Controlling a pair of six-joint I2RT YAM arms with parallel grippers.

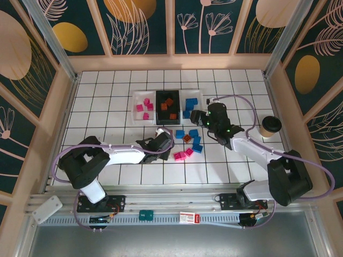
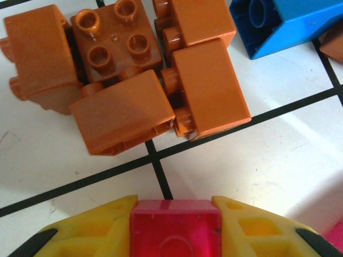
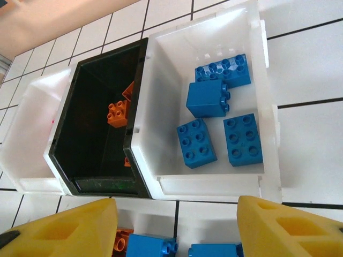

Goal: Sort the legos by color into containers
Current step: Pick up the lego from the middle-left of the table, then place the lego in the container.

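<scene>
Tiled table (image 1: pixel 161 174), open tiles along its near edge; left gripper (image 2: pixel 174 208) clamps pink lego (image 2: pixel 175 233); right gripper (image 3: pixel 177 214) spread, empty.

top: overhead, whole table (image 1: pixel 134 176) | wrists: close, left on legos (image 2: pixel 123 112), right on containers (image 3: pixel 209 184)

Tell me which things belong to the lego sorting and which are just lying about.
Job: pink legos, orange legos, blue legos, left white bin, black bin, right white bin.
Lying about: cup, green tag, red-white label, white block.
</scene>
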